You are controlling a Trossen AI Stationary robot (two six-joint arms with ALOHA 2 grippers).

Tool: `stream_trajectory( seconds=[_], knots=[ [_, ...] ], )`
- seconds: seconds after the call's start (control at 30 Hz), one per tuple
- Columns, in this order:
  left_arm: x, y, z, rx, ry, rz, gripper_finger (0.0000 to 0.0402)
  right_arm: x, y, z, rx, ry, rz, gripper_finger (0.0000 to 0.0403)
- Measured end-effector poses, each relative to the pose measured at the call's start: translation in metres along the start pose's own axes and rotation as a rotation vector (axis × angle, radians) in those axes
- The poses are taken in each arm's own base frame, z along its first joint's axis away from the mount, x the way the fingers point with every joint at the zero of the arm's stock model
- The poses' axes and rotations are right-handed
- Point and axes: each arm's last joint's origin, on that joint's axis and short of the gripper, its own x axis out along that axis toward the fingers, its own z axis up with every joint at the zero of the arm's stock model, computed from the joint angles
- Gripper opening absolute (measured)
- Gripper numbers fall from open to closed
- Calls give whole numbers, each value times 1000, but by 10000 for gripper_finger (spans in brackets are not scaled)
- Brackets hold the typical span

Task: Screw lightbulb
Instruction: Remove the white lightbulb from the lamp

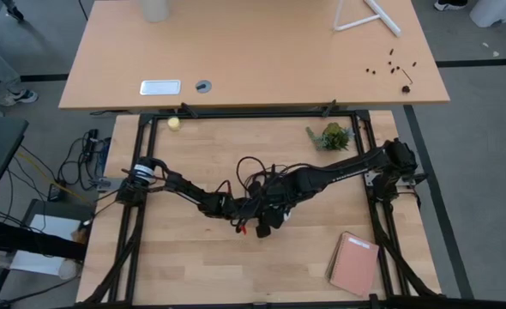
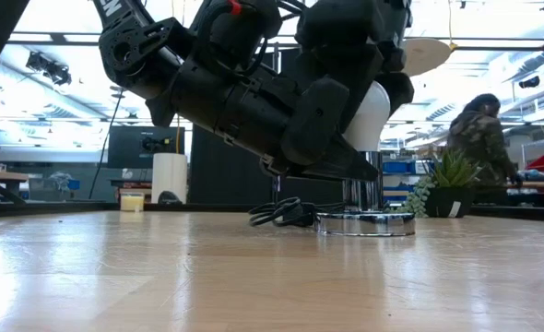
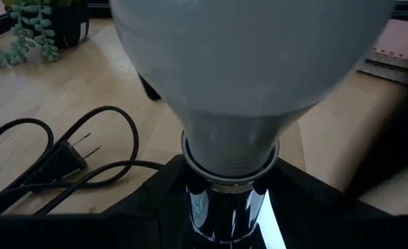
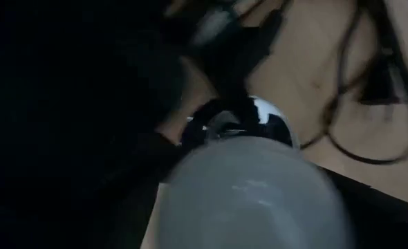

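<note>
I cannot read any words or numbers here. A few white marks sit on one dark arm (image 2: pixel 115 9), but they are cut off.

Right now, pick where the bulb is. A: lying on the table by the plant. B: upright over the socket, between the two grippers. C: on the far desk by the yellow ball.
B: the bulb stands upright above the socket, base down in its chrome neck, with both arms crowded around it at mid-table.
</note>
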Motion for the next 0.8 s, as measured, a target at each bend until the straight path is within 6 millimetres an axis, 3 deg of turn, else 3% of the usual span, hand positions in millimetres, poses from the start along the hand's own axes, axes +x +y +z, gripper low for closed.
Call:
stream_trajectory(
  seconds=[0.27,0.67,0.8],
  knots=[
    [0,0,0,0,3,-2,184,1,1,0,-8,-3,9,345],
    [0,0,0,0,5,-3,184,2,0,-1,-28,9,-4,262],
    [0,0,0,1,5,-2,184,2,0,-1,-162,13,1,261]
  ],
)
